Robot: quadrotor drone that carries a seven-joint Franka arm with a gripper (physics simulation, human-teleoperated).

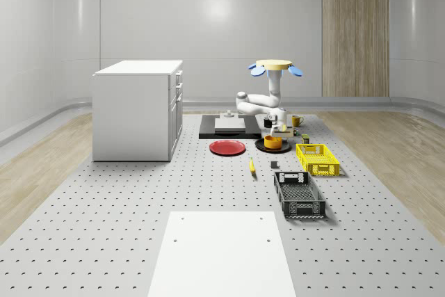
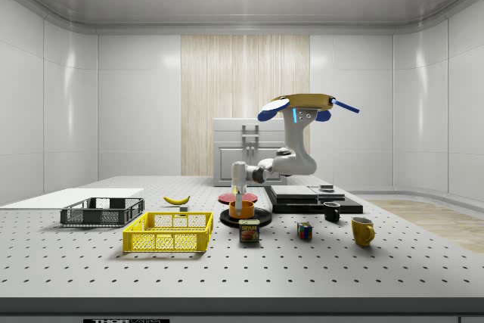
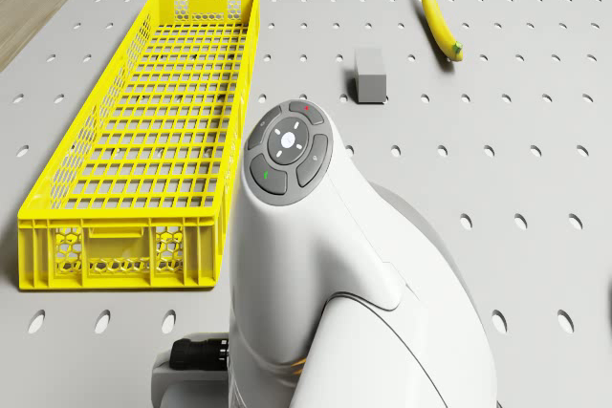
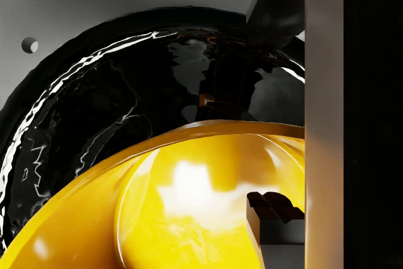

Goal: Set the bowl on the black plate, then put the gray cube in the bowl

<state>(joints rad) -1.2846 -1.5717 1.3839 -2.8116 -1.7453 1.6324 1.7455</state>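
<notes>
A: Where's the bowl (image 1: pixel 273 142)?

B: The orange-yellow bowl sits over the black plate (image 1: pixel 261 147), out in the middle of the perforated table (image 1: pixel 104 227). In the wrist view the bowl's (image 4: pixel 189 218) glossy inside lies against the plate's (image 4: pixel 94 105) dark shine.

A: And the gripper?

B: The gripper (image 2: pixel 240 200) points straight down at the bowl (image 2: pixel 242 209). One finger (image 4: pixel 277 218) is inside the bowl, the other outside, so the fingers stand open around the bowl's rim.

A: The gray cube?

B: The gray cube (image 3: pixel 370 75) lies on the table between the yellow crate (image 3: pixel 143 140) and the banana (image 3: pixel 440 21), apart from both. In the whole-scene view it (image 1: pixel 274 165) is nearer the camera than the plate.

A: The drone?

B: The drone (image 1: pixel 276 67) hovers above the table, behind the plate, with the arm (image 1: pixel 261 104) bent down and forward.

A: What else is around?

B: A red plate (image 1: pixel 227 147) to the whole-scene view's left of the black plate, a black crate (image 1: pixel 299 195) nearer the camera, and a white cabinet (image 1: pixel 138 109) at the left.
</notes>
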